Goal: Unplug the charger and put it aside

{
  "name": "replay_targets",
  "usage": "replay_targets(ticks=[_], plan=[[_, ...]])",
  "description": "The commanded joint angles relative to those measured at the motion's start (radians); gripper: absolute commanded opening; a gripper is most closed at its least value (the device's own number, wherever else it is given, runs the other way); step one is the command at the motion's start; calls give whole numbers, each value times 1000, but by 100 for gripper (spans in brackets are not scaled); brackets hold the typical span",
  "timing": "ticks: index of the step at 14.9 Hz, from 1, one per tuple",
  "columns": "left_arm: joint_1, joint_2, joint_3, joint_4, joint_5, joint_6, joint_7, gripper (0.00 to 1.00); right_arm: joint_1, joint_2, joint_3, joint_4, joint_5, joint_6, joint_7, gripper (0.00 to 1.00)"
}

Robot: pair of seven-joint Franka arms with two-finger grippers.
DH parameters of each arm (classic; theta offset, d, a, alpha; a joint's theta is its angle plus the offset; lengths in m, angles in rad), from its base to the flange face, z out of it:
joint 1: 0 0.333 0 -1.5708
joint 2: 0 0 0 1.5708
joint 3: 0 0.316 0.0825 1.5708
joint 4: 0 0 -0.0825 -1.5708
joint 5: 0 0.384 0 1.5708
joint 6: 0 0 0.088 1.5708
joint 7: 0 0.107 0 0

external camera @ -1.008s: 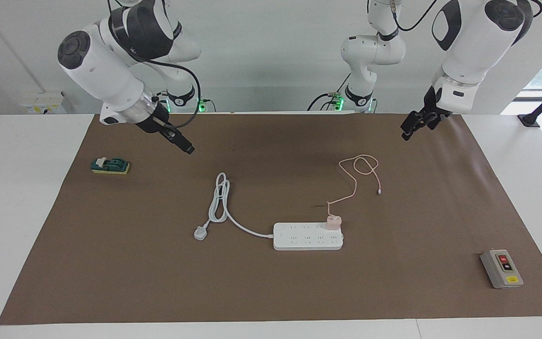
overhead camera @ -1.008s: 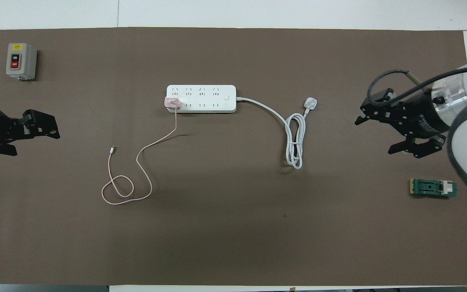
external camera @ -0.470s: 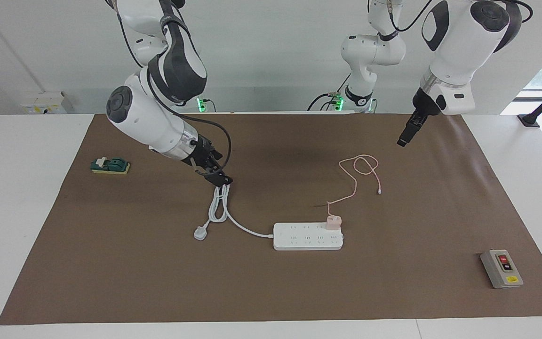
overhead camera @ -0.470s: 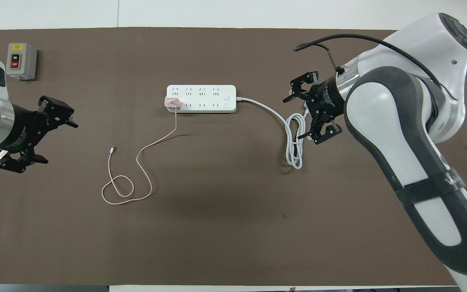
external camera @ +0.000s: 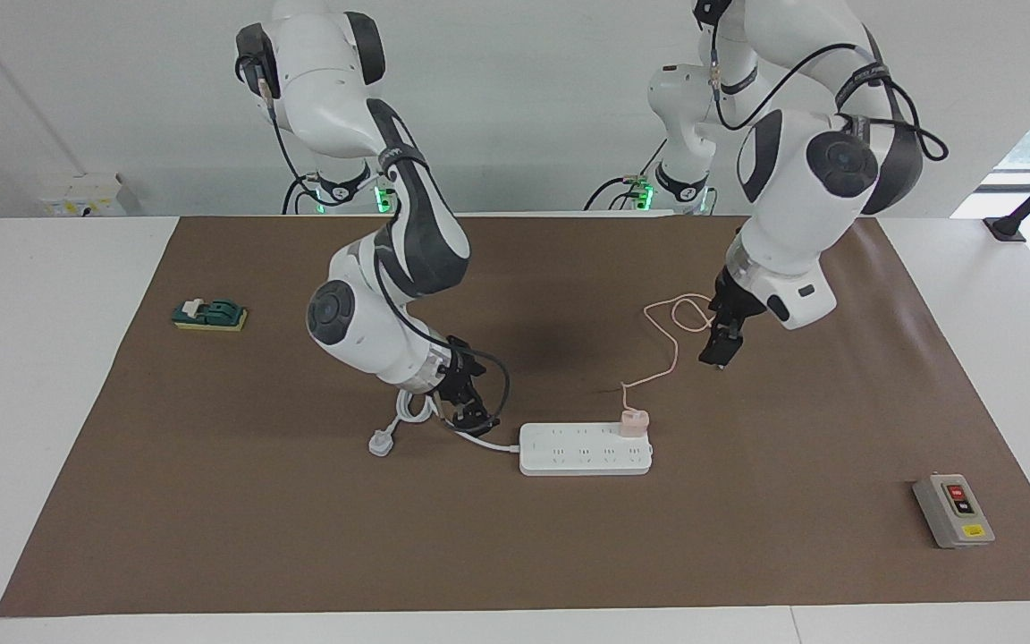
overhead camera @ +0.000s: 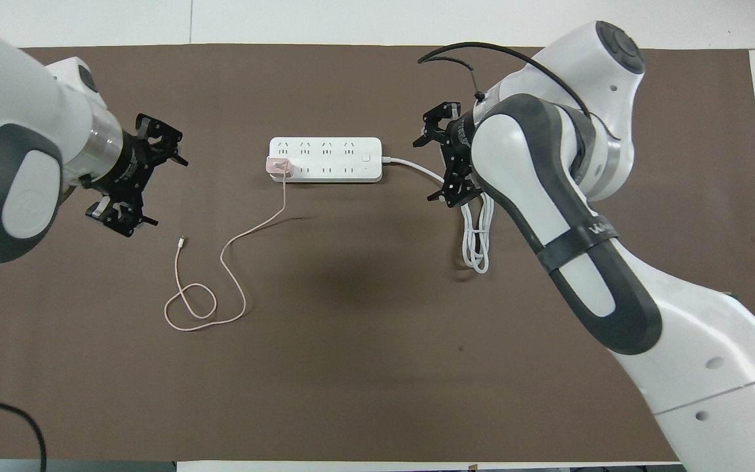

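Both arms have been brought in toward the strip [external camera: 586,448] over the last second, from parked poses near the table ends.

Right gripper [overhead camera: 440,160]: now over the white cord [overhead camera: 476,229] where it leaves the strip, at the right arm's end of it. Fingers are spread wide in the overhead view, nothing held. No contact with strip or cord can be confirmed from the facing view (tips sit still well above the cord).

Left gripper [overhead camera: 145,172]: moved in over the mat, above the free tip of the pink cable [overhead camera: 220,262], still apart from the charger [external camera: 633,421]. Fingers are also spread, empty.

Charger is unchanged: seated in the end socket of the strip at the left arm's end, on the row nearer the robots. Its cable runs toward the robots and ends in a loop. Strip has not shifted.

Read: approach phase only, unplugging not started. The split looks like right holds the strip down, left pulls the charger (a judgement, not confirmed). Strip is light and loose on the mat, so it would likely be lifted with the plug if not pinned first.

Grey switch box [external camera: 953,511] and green block [external camera: 209,314] lie well apart, not involved.
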Motion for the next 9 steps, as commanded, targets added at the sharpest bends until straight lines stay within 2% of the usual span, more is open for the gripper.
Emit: replay_targets(ticks=[1, 2, 4, 9], plan=[[-24, 169, 26, 213, 17, -46, -97, 100, 41, 113, -2, 152, 14, 9, 24, 100], [-27, 222, 35, 267, 27, -63, -123, 100, 36, 139, -3, 186, 14, 11, 24, 100], [-61, 283, 59, 312, 31, -37, -192, 100, 28, 150, -4, 196, 17, 27, 27, 100], [-100, 287, 75, 266, 4, 87, -246, 100, 44, 204, 7, 203, 33, 121, 83, 100]])
